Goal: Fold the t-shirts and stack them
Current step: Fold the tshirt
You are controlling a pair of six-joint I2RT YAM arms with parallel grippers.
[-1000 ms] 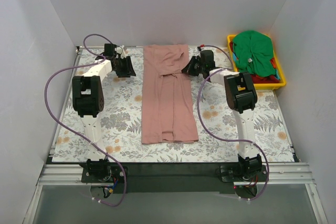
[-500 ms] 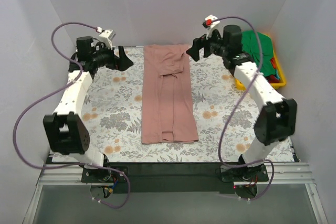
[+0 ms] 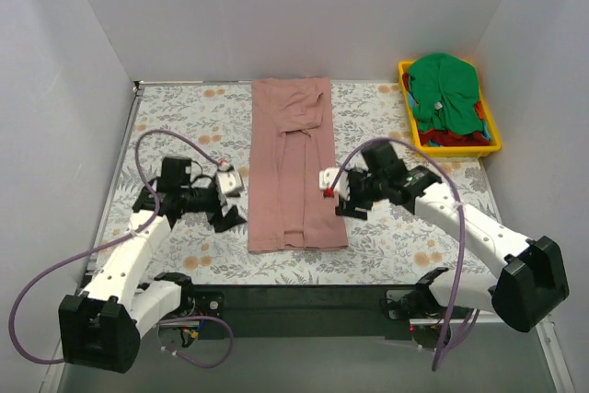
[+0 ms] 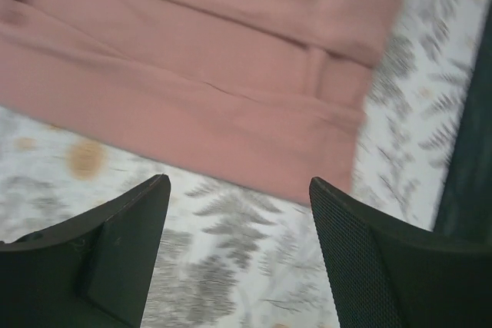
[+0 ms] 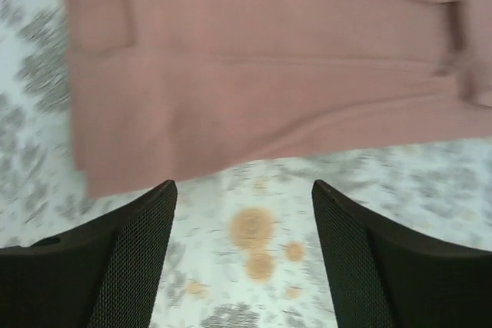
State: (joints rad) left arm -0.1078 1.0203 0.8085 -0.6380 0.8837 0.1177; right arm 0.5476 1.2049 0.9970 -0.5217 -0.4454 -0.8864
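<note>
Left gripper [image 3: 230, 215]: jaws spread, nothing between them, at 8 o'clock well above the floral table cover [image 3: 184, 126], just beside the near left corner of the pink t-shirt [image 3: 293, 163]. Shirt: a long narrow strip, sides folded in, flat from 12 to 6 through mid-table. Soft, light and limp, likely to sag and spill open if pinched at one spot. Best taken at both near corners, through all layers. Right gripper [image 3: 345, 204]: likewise wide and empty, at 4 o'clock, just beside the near right edge. Green t-shirt [image 3: 444, 89] over red cloth [image 3: 453, 139], heaped in the yellow bin [image 3: 493, 128] at 2 o'clock.
</note>
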